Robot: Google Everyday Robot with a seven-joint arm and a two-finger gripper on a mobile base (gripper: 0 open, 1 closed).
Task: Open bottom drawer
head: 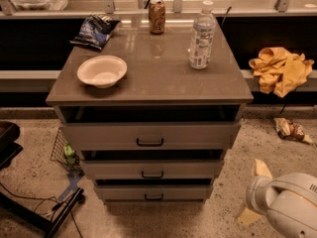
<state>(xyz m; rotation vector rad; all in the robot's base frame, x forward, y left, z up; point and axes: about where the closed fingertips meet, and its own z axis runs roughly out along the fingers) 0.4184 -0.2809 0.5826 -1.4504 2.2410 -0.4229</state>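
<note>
The bottom drawer [153, 193] is the lowest and narrowest grey front of the cabinet, with a small black bar handle [154, 197]. It stands pushed in, with a dark gap above it. The middle drawer [152, 169] and the top drawer [148, 135] sit above it and stick out a little. My arm's white housing [287, 205] shows at the lower right, to the right of the cabinet. My gripper [253, 190] is there too, seen as pale yellow fingers beside the housing, well apart from the bottom drawer.
On the cabinet top [158, 76] stand a white bowl [102, 71], a chip bag [94, 29], a can [157, 16] and a water bottle [201, 36]. A yellow cloth [280, 68] lies on the right ledge. A wrapper [290, 130] and a wire basket [63, 150] lie on the floor.
</note>
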